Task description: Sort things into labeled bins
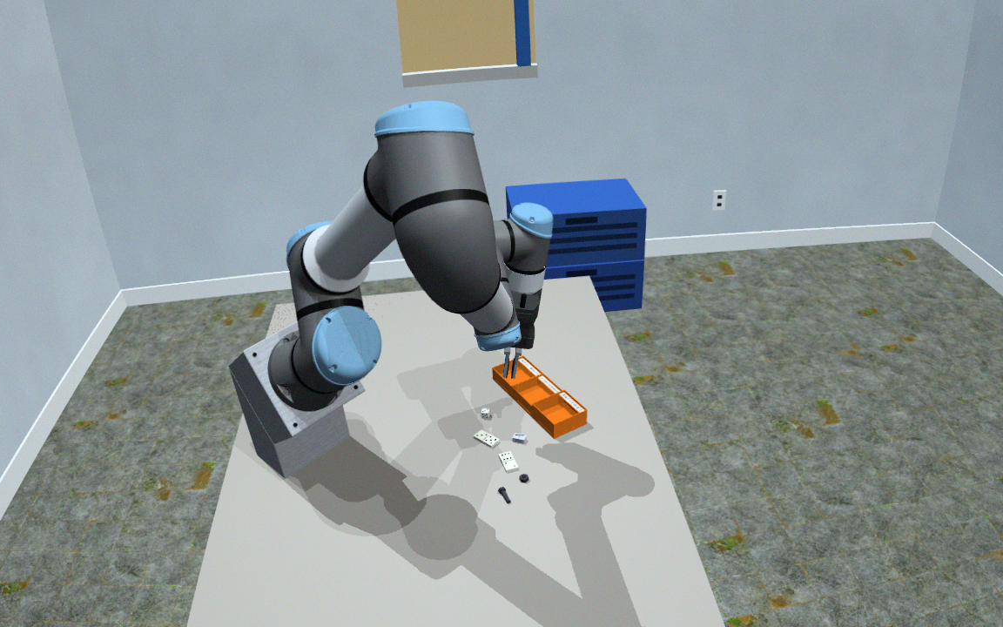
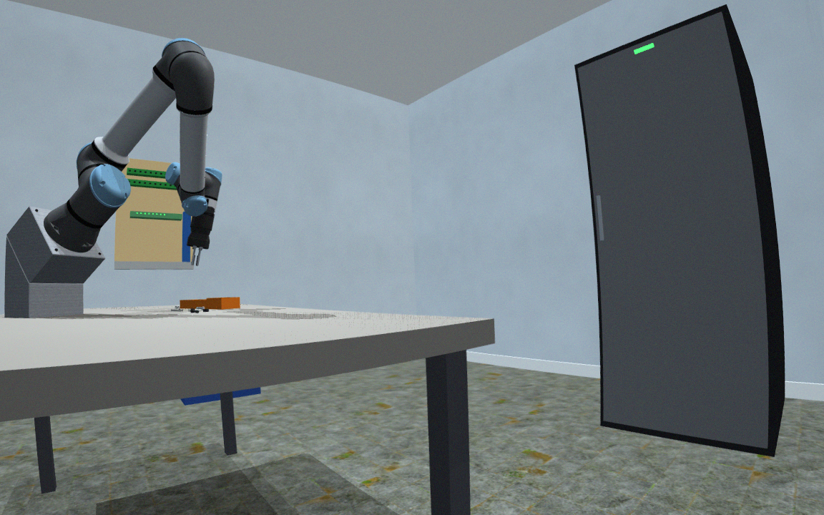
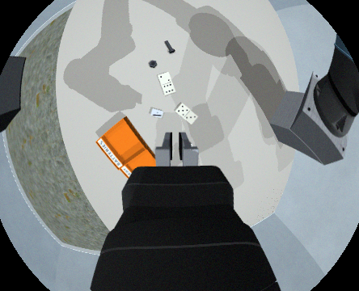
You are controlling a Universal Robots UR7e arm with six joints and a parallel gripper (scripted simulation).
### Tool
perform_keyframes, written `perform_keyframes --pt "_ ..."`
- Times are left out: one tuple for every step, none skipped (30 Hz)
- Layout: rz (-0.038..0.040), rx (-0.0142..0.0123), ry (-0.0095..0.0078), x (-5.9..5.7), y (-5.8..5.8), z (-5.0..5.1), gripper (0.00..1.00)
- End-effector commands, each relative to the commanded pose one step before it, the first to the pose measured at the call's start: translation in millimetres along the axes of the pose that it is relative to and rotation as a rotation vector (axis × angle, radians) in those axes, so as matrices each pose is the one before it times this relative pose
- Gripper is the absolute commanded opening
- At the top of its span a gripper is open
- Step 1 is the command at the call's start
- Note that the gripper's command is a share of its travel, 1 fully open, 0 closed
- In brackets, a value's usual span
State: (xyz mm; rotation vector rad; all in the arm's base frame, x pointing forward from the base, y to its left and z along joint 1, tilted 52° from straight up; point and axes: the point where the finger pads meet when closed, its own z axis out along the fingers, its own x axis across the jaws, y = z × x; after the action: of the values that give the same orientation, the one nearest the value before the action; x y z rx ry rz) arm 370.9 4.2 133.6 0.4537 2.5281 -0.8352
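The gripper [image 1: 510, 376] [image 2: 195, 263] [image 3: 175, 141] stands slightly parted, holding nothing. In the top view's lower middle, the bolt [image 1: 505, 495] [image 3: 169, 47] looks stiff, perhaps slippery; pinch its shank.

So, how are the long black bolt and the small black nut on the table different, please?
The bolt is long, while the nut is short and compact. The bolt has a head at one end; the nut has none. Both are dark and lie outside the bins.
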Motion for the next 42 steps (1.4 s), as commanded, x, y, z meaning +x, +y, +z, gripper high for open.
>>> perform_keyframes --pt "-0.15608 0.01395 -0.00518 -44.52 15.96 24.29 0.31" --pt "-0.01022 0.00144 0.00072 -2.75 0.58 1.44 0.31" --pt "-0.01026 0.00144 0.00073 -2.76 0.56 1.45 0.31" --pt "-0.01028 0.00143 0.00072 -2.77 0.54 1.46 0.31" --pt "-0.01031 0.00141 0.00071 -2.79 0.52 1.47 0.31" --pt "-0.01032 0.0014 0.00069 -2.8 0.5 1.48 0.31" --pt "-0.01034 0.00138 0.00068 -2.82 0.48 1.49 0.31" --pt "-0.01035 0.00137 0.00067 -2.83 0.46 1.5 0.31" --pt "-0.01036 0.00136 0.00066 -2.83 0.44 1.51 0.31" --pt "-0.01038 0.00135 0.00066 -2.84 0.42 1.52 0.31" --pt "-0.01039 0.00134 0.00065 -2.84 0.4 1.54 0.31" --pt "-0.01041 0.00132 0.00065 -2.85 0.38 1.55 0.31" --pt "-0.01042 0.00131 0.00064 -2.87 0.38 1.53 0.31" --pt "0.0 0.0 0.0 0.0 0.0 0.0 0.31" --pt "0.0 0.0 0.0 0.0 0.0 0.0 0.31" --pt "-0.03134 0.00347 0.00209 -7.62 1.74 6.08 0.31" --pt "-0.01039 0.00124 0.00056 -2.81 0.31 1.67 0.31" --pt "-0.01039 0.00123 0.00055 -2.81 0.29 1.7 0.31" --pt "-0.0104 0.00121 0.00057 -2.79 0.27 1.72 0.31" --pt "-0.01043 0.00121 0.0006 -2.78 0.26 1.75 0.31" --pt "-0.01046 0.0012 0.00064 -2.76 0.24 1.77 0.31" --pt "-0.01049 0.00119 0.00066 -2.76 0.23 1.79 0.31" --pt "-0.01051 0.00118 0.00068 -2.75 0.21 1.81 0.31" --pt "-0.01052 0.00117 0.00069 -2.74 0.19 1.83 0.31" --pt "-0.01052 0.00116 0.00068 -2.73 0.16 1.85 0.31" --pt "-0.01051 0.00115 0.00067 -2.72 0.14 1.87 0.31" --pt "-0.01051 0.00114 0.00066 -2.42 0.11 1.69 0.31" --pt "-0.0105 0.00113 0.00065 0.0 0.0 0.0 0.31" --pt "-0.0105 0.00112 0.00064 -0.02 0.04 -0.07 0.31" --pt "-0.01052 0.00112 0.00063 0.0 0.0 0.01 0.31" --pt "0.0 0.0 0.0 0.0 0.0 0.0 0.31" --pt "0.0 0.0 0.0 0.0 0.0 0.0 0.31" --pt "-0.03199 0.0034 0.00182 0.01 -0.01 0.02 0.31" --pt "-0.01083 0.00114 0.00052 0.0 0.0 0.01 0.31" --pt "-0.01098 0.00115 0.00049 -0.01 0.02 0.01 0.31" --pt "-0.01117 0.00117 0.00047 -0.02 0.05 0.01 0.31" --pt "-0.01137 0.00119 0.00045 -0.02 0.06 0.01 0.31" --pt "-0.01158 0.00121 0.00042 -0.03 0.06 0.0 0.31" --pt "-0.01176 0.00123 0.00038 -0.03 0.07 0.0 0.31" --pt "-0.01193 0.00124 0.00033 -0.03 0.07 0.0 0.31" --pt "-0.01208 0.00127 0.00031 -0.01 0.03 0.0 0.31" --pt "-0.01222 0.00129 0.00028 0.0 0.0 0.0 0.31"
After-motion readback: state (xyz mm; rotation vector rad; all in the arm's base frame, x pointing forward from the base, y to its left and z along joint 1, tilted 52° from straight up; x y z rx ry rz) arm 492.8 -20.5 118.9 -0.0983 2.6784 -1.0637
